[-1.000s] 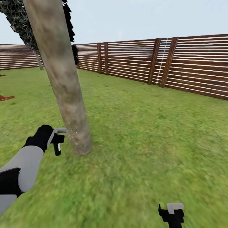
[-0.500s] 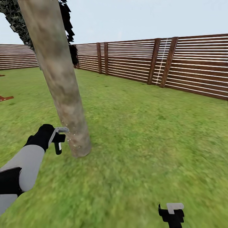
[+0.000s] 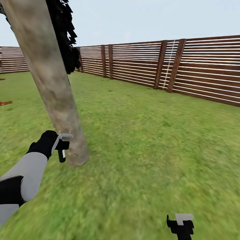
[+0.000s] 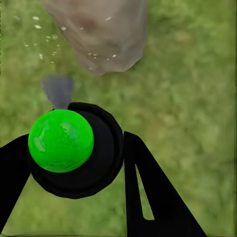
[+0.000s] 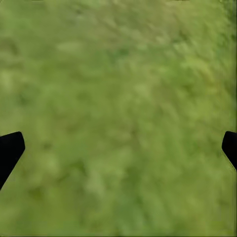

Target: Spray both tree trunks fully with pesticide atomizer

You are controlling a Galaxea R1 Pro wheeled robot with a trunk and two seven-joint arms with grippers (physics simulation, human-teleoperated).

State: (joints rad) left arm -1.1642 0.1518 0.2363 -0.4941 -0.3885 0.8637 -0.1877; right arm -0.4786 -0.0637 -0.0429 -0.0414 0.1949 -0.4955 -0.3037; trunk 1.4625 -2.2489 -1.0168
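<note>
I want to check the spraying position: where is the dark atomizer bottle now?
The dark pesticide atomizer bottle is in the left gripper, low at the head view's left, right beside the base of the thick pale grey-beige tree trunk, above the green grass.

One tree trunk [image 3: 50, 83], one pesticide atomizer [image 4: 74, 150], two grippers, left [image 3: 61, 146] and right [image 3: 181, 225], one fence [image 3: 173, 66]

I see a pale grey-beige, mottled tree trunk [image 3: 50, 83] at the left of the frame, with near-black jagged foliage [image 3: 63, 36] beside it. The floor [image 3: 150, 150] is blurry green grass. The fence [image 3: 186, 66] is brown with pale slat lines. My atomizer [image 4: 74, 148] is black with a bright green cap. The left gripper [image 3: 61, 146] shows black with a white tip.
</note>
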